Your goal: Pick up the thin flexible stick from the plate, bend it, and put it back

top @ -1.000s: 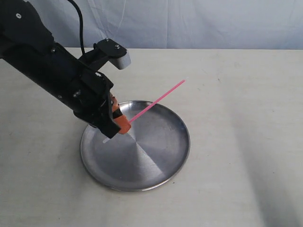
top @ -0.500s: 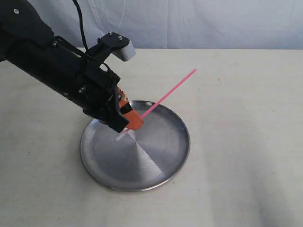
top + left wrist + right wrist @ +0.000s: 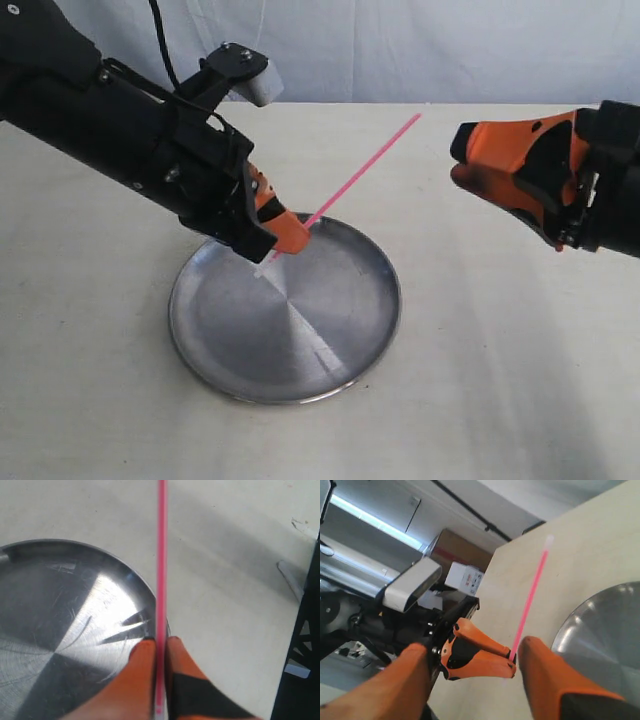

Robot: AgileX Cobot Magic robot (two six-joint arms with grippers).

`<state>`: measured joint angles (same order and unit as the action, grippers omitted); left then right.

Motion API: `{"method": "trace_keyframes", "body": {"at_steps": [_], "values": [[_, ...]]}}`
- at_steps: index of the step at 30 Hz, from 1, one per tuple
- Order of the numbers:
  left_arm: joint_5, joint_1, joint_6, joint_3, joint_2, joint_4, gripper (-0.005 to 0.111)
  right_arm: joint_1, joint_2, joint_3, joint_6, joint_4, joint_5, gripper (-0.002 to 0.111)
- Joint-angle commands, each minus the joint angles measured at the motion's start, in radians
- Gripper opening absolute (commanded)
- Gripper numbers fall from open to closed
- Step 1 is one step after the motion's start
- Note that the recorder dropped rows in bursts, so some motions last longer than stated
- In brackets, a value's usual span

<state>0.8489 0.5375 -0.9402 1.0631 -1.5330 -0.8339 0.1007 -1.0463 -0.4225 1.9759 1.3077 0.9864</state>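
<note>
The thin pink stick (image 3: 362,173) slants up and to the right above the round steel plate (image 3: 340,345), held near its lower pale end. My left gripper (image 3: 298,234) is shut on the stick well above the plate. In the left wrist view the stick (image 3: 161,555) runs straight out between the orange fingers (image 3: 142,677), with the plate (image 3: 45,610) beneath. My right gripper (image 3: 458,158) hangs open at the right, off the plate and clear of the stick's upper tip. The right wrist view shows the stick (image 3: 531,597), the left gripper (image 3: 510,661) and the plate (image 3: 607,630).
The pale tabletop (image 3: 500,380) spreads all round the plate. A blue-grey cloth backdrop (image 3: 420,50) hangs behind the table's far edge. The left arm's black body and white camera block (image 3: 250,75) lean over the table's left part.
My left gripper has lifted the stick's lower end off the plate and carried it up and to the right. The right gripper has come into view from the right.
</note>
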Motion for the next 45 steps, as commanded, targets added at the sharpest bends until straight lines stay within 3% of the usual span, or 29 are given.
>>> {"method": "trace_keyframes", "body": {"at_steps": [1, 11, 25, 35, 41, 45], "values": [[-0.005, 0.003, -0.005, 0.004, 0.011, -0.03, 0.0, -0.015, -0.13, -0.01, -0.13, -0.104, 0.099, 0.06], [0.022, 0.003, -0.005, 0.004, 0.011, -0.034, 0.0, -0.15, -0.186, -0.024, -0.269, -0.336, -0.065, 0.06], [0.037, 0.003, -0.039, 0.004, 0.011, -0.055, 0.0, -0.293, -0.186, -0.172, -0.277, -0.34, -0.348, 0.06], [0.06, 0.003, -0.095, 0.004, 0.011, -0.112, 0.0, -0.301, -0.186, -0.172, -0.281, -0.333, -0.41, 0.059], [0.069, 0.003, -0.116, 0.004, 0.011, -0.126, 0.0, -0.301, -0.186, -0.172, -0.281, -0.333, -0.415, 0.043], [0.069, 0.003, -0.116, 0.004, 0.011, -0.124, 0.0, -0.301, -0.186, -0.172, -0.281, -0.333, -0.424, 0.042]]}}
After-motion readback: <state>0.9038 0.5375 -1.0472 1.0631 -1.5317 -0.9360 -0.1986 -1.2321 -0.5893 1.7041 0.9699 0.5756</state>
